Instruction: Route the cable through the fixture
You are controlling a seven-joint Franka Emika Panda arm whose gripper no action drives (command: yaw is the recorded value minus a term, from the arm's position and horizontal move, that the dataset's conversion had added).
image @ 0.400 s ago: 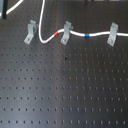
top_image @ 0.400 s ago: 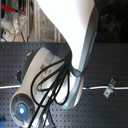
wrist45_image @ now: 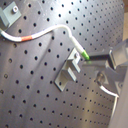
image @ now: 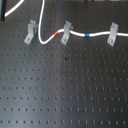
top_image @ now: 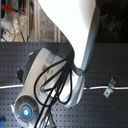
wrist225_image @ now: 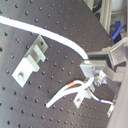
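Observation:
Three silvery clips stand in a row in the first exterior view: left, middle, right. The white cable runs through the middle and right clips, with its red band left of the middle clip and its blue band between the two. It bends below the left clip's side and rises out of the frame's top. The left clip holds no cable. My gripper shows only in the wrist views, shut on the cable close to that clip.
Dark perforated breadboard covers the table. In the second exterior view my arm and its black hoses block most of the scene; one clip and the blue band show at the second exterior view's right. Clutter sits behind the board.

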